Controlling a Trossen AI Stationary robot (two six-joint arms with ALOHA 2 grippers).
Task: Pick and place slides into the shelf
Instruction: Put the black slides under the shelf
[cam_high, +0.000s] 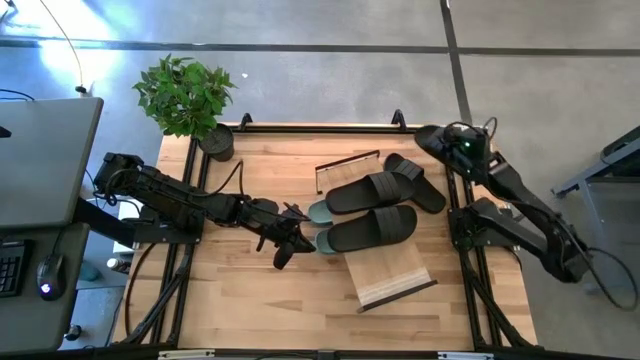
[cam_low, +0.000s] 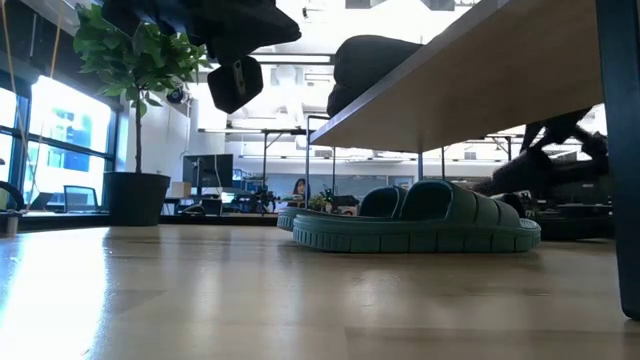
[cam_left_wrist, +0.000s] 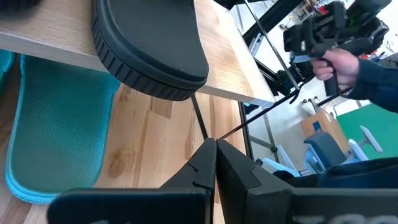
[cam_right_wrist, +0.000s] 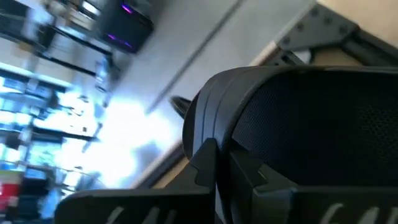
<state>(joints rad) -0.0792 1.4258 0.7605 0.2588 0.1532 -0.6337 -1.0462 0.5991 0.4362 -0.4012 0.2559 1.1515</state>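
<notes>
The wooden worktop (cam_high: 260, 290) is carrying everything, with a potted plant (cam_high: 185, 97) sitting at its far left corner, out of the working area. Near the middle, the shelf (cam_high: 385, 272) is standing with its sloping plank top running toward the near edge. Two black slides (cam_high: 372, 228) are lying across the plank's upper part, side by side, apparently already placed. Another black slide (cam_high: 418, 182) is being held toward the far right corner, just beside the shelf, probably next in turn. Sage-green slides (cam_low: 415, 222) are lying on the worktop under the plank, their heels poking out on the left (cam_high: 318, 211).

The left gripper (cam_high: 285, 250) is hovering just left of the shelf, fingers pressed together and holding nothing, likely lined up to deal with the green pair. The right gripper (cam_right_wrist: 214, 158) is sitting over the far right corner with its fingers closed; the dark slide fills its wrist view, pinched between them.
</notes>
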